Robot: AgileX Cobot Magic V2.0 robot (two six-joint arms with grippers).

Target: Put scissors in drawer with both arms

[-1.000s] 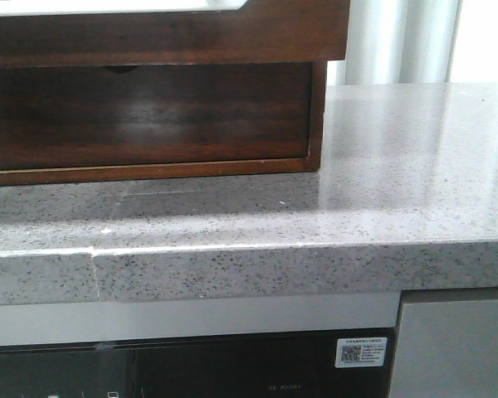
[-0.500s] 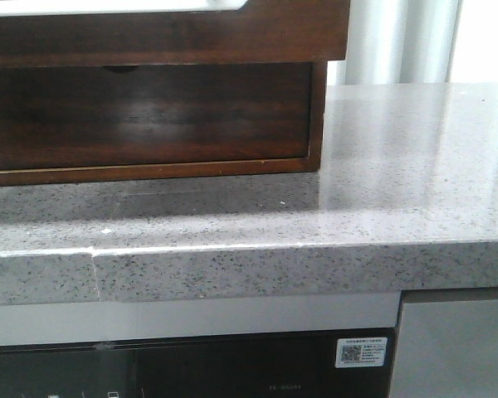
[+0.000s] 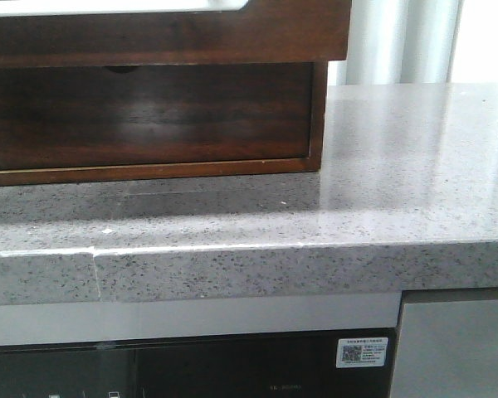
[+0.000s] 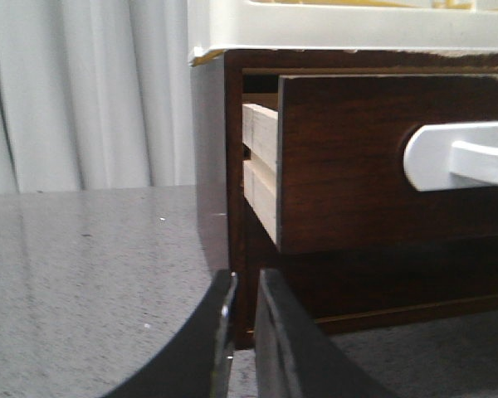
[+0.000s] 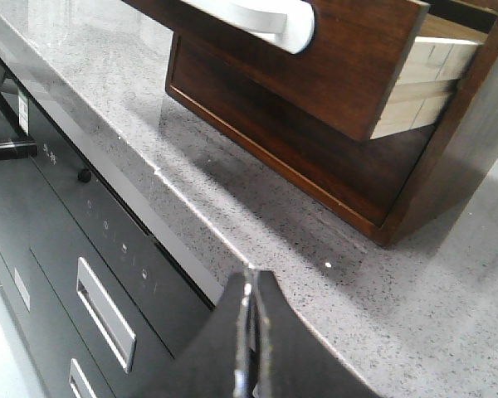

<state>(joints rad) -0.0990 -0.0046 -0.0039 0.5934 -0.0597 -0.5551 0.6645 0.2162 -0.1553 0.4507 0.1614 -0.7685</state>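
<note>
The drawer (image 3: 166, 37) is the upper one of the wooden cabinet (image 3: 318, 124). It stands pulled out toward me, with a white handle on its front. In the left wrist view the drawer (image 4: 349, 199) shows a white handle (image 4: 461, 157) and pale wooden sides. The right wrist view shows the drawer (image 5: 357, 75) at an angle. The scissors are not in any view. My left gripper (image 4: 246, 279) is empty, its jaws a narrow gap apart, low by the cabinet's corner. My right gripper (image 5: 251, 278) is shut and empty over the counter's front edge. Neither gripper shows in the front view.
Below the open drawer is a taller drawer front with a half-round notch (image 3: 149, 116). The cabinet stands on a speckled grey stone counter (image 3: 398, 166). A dark appliance front (image 5: 66, 249) with handles lies under the counter. A white tray (image 4: 332, 25) sits on the cabinet. Curtains (image 4: 83, 91) hang behind.
</note>
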